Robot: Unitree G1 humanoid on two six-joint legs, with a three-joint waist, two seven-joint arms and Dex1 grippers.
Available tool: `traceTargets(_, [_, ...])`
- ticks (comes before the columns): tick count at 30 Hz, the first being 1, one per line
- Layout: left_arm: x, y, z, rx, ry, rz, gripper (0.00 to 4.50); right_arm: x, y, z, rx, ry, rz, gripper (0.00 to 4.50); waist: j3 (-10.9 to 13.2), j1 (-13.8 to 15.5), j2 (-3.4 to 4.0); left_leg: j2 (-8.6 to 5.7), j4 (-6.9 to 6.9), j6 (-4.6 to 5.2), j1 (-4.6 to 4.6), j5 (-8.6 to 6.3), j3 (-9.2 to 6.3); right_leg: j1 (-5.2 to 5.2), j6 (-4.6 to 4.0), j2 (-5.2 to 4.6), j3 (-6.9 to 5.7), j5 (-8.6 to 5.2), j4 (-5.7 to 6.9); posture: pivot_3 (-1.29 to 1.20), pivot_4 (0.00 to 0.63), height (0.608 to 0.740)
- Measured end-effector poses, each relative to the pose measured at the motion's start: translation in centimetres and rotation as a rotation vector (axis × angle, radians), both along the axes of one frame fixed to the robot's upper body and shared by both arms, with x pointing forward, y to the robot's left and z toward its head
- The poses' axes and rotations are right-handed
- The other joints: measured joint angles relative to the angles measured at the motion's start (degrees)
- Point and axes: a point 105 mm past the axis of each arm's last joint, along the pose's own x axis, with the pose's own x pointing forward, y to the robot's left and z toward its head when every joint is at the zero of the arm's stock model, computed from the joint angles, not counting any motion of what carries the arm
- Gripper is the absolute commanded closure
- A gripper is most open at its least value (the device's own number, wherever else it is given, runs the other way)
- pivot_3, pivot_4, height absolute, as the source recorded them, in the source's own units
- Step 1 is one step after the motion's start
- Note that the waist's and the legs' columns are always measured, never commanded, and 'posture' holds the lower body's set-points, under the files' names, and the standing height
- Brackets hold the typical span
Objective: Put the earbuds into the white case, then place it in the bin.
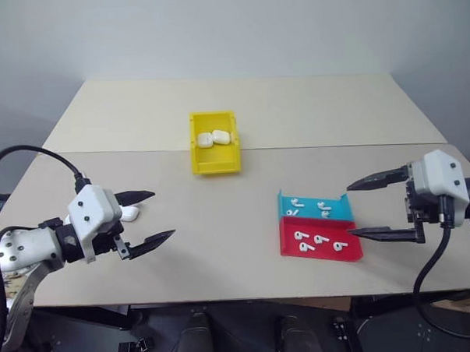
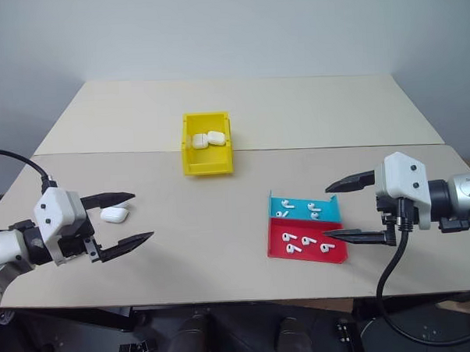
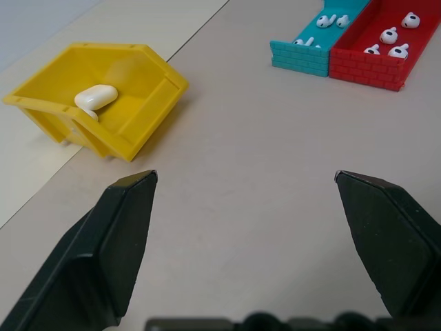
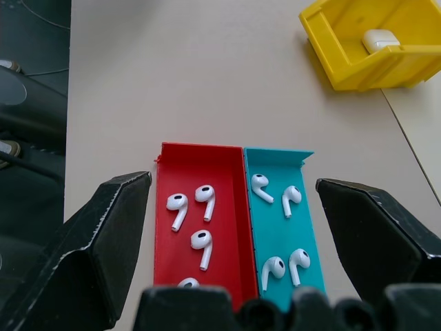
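Several earbuds (image 4: pixel 177 207) lie in a red tray (image 4: pixel 227 234) and a teal tray (image 4: pixel 282 231) at the right of the table. One white case (image 2: pixel 114 215) rests on the table at the left, below the spread fingers of my left gripper (image 1: pixel 163 215), which is open and holds nothing. Two more white cases (image 1: pixel 213 138) sit inside the yellow bin (image 1: pixel 216 165) at the centre back. My right gripper (image 1: pixel 349 210) hovers open just right of the two trays, pointing at them, with nothing in it.
The trays stand side by side, teal behind red, near the table's front right. A seam (image 1: pixel 101 153) runs across the table under the bin. Bare tabletop lies between the bin, the trays and my left gripper.
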Motion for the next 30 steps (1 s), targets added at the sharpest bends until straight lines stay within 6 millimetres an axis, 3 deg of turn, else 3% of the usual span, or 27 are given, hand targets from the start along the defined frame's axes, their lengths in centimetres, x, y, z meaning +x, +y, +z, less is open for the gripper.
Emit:
traceTargets(12, [0.3, 0.6, 1.0, -0.023, -0.026, 0.119, 0.0, 0.4, 0.3, -0.2, -0.002, 0.0, 0.007, 0.05, 0.0, 0.0, 0.0, 0.0, 0.0, 0.0, 0.0, 0.0, 0.0, 0.0, 0.0, 0.0, 0.0, 0.0, 0.0, 0.0, 0.15, 0.74])
traceTargets(23, [-0.2, 1.1, 1.3, 0.006, 0.073, 0.483, 0.0, -0.5, 0.2, -2.0, 0.003, 0.055, -0.007, 0.05, 0.0, 0.2, -0.04, 0.0, 0.08, 0.0, 0.03, 0.0, -0.04, 0.04, 0.0, 0.02, 0.02, 0.0, 0.14, 0.0, 0.15, 0.74])
traceTargets(26, [0.9, 2.7, 2.4, 0.014, 0.121, 0.684, 0.0, -0.5, 0.5, -2.1, 0.01, 0.05, -0.006, 0.05, 0.0, 0.2, -0.1, -0.02, 0.28, -0.01, 0.1, 0.01, -0.13, 0.12, 0.02, 0.06, 0.05, 0.0, 0.38, 0.0, 0.15, 0.74])
traceTargets(30, [1.4, 6.2, 0.7, 0.095, 0.215, 0.933, 0.0, -0.3, 0.7, -2.4, 0.019, 0.051, -0.016, 0.05, 0.2, -0.9, -0.34, -0.18, 0.2, 0.0, 0.37, 0.0, -0.17, 0.12, 0.01, 0.08, 0.37, -0.01, 0.49, 0.0, 0.15, 0.74])
